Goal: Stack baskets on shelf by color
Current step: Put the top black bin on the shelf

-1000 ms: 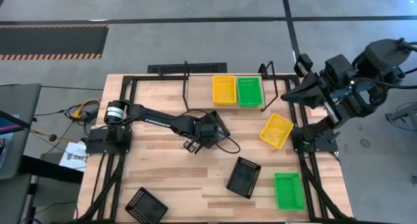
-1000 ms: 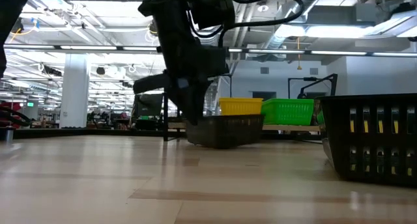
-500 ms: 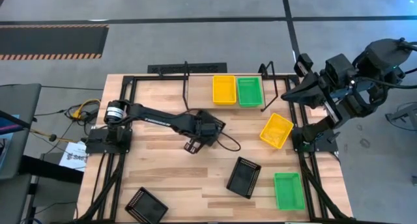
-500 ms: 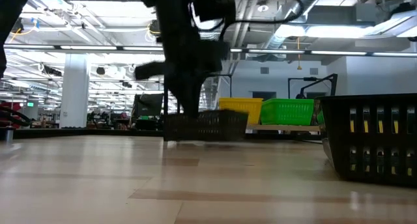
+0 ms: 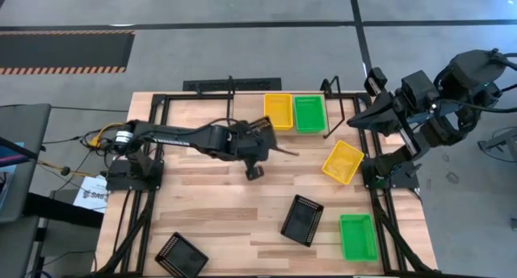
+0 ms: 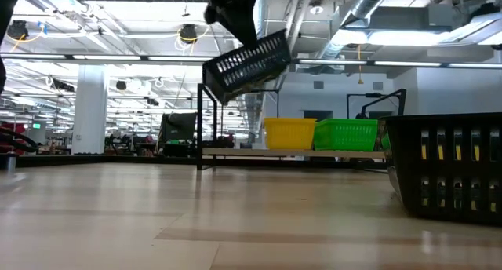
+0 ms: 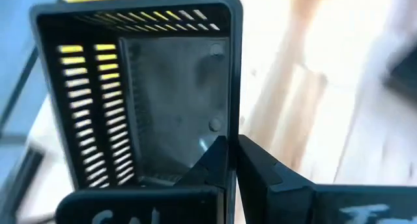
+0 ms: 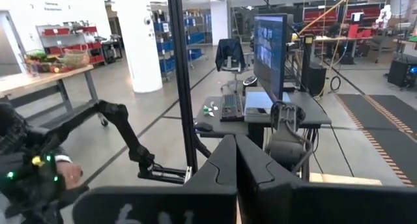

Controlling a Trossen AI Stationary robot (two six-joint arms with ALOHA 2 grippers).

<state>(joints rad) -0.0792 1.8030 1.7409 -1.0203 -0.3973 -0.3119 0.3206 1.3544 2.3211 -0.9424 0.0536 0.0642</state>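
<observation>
My left gripper (image 5: pixel 252 141) is shut on a black basket (image 6: pixel 247 66), which hangs tilted in the air in front of the shelf's (image 6: pixel 235 152) bare left end. The left wrist view looks into this basket (image 7: pixel 169 100). On the shelf (image 5: pixel 246 110) stand a yellow basket (image 5: pixel 278 111) and a green basket (image 5: pixel 308 113), side by side on their bottoms. My right gripper (image 8: pixel 236 152) is shut, raised beyond the table's right edge (image 5: pixel 355 121) and pointing into the room. My left gripper pinches one side wall of the black basket at its rim (image 7: pixel 231 123), with one finger (image 7: pixel 212 162) inside the basket and the other (image 7: pixel 264 175) outside. The basket is lifted clear of the table and hangs tilted below the gripper (image 6: pixel 235 11).
On the table lie a yellow basket (image 5: pixel 342 162) near the right arm's base, a black basket (image 5: pixel 302 220), a green basket (image 5: pixel 358 236) at the near right, and a black basket (image 5: pixel 180 254) at the near left edge. A black basket (image 6: pixel 447 168) stands close to the low camera.
My left gripper has risen nearly straight up, carrying the black basket. The basket sat on the table a second ago; now it is lifted clear and tipped, high in front of the shelf.
</observation>
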